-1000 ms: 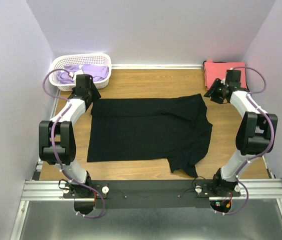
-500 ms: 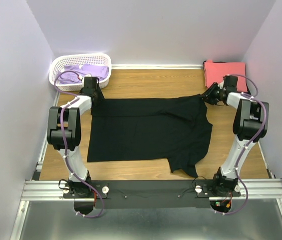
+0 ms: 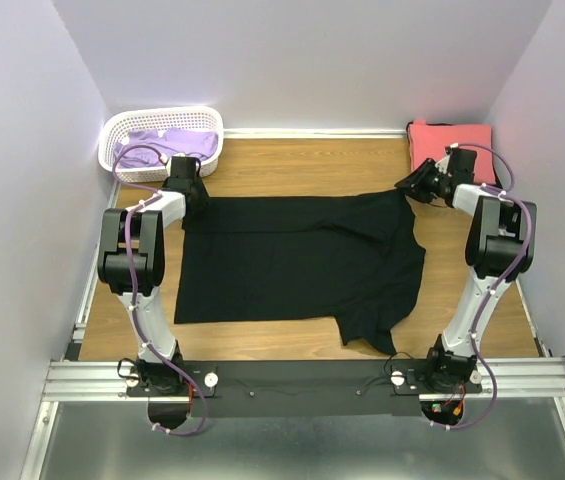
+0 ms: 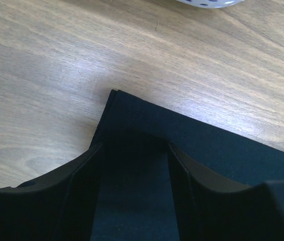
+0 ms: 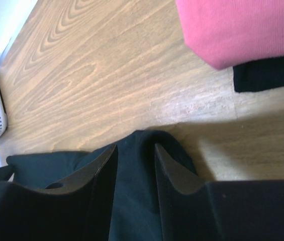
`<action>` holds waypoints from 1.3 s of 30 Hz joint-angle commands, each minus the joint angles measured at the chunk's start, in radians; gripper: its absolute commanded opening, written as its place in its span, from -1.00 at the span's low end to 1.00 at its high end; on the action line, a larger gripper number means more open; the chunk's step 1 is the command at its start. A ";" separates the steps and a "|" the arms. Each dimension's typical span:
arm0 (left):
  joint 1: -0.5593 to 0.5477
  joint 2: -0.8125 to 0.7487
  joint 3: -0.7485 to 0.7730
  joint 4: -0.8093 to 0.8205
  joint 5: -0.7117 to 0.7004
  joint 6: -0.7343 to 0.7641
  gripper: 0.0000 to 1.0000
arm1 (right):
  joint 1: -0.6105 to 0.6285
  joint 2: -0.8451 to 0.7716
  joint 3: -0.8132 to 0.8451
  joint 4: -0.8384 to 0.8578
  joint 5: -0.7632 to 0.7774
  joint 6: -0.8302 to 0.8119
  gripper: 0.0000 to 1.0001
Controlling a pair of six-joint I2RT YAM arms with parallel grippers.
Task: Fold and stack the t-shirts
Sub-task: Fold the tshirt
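A plain black t-shirt point(image 3: 292, 260) lies spread flat on the wooden table. My left gripper point(image 3: 190, 190) is down at its far left corner. In the left wrist view the left gripper point(image 4: 134, 145) stands open, its fingers either side of the black cloth point(image 4: 222, 145) lying flat. My right gripper point(image 3: 407, 187) is at the far right corner. In the right wrist view the right gripper point(image 5: 135, 146) is open with a narrower gap, and a raised hump of cloth point(image 5: 56, 165) sits between the fingers. A folded coral-red t-shirt point(image 3: 452, 140) lies at the back right.
A white lattice basket point(image 3: 122, 125) at the back left holds a lavender t-shirt point(image 3: 177, 142). In the right wrist view the coral-red shirt point(image 5: 242, 30) rests on a dark folded one point(image 5: 267, 75). Walls close in the table on three sides.
Both arms have dropped onto the shirt's far corners, the left from beside the basket, the right from beside the coral-red shirt. The right jaws have narrowed a little.
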 commanded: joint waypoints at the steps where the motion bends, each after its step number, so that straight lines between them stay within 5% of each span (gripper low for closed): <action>1: 0.000 0.031 0.011 -0.020 0.017 -0.006 0.22 | -0.006 0.054 0.033 0.042 -0.025 0.027 -0.15; 6: 0.000 0.038 0.014 -0.026 0.020 -0.006 0.22 | -0.008 0.084 0.039 0.050 -0.024 0.041 -0.21; 15: 0.006 0.045 0.017 -0.053 0.009 -0.016 0.11 | -0.060 0.025 -0.037 0.077 0.044 0.046 -0.99; 28: 0.006 0.040 0.017 -0.052 0.012 -0.023 0.14 | -0.080 0.012 -0.068 0.087 0.088 0.006 -0.90; 39: -0.002 -0.121 -0.050 -0.024 0.008 -0.018 0.40 | -0.077 -0.178 -0.093 -0.012 0.085 -0.055 -0.33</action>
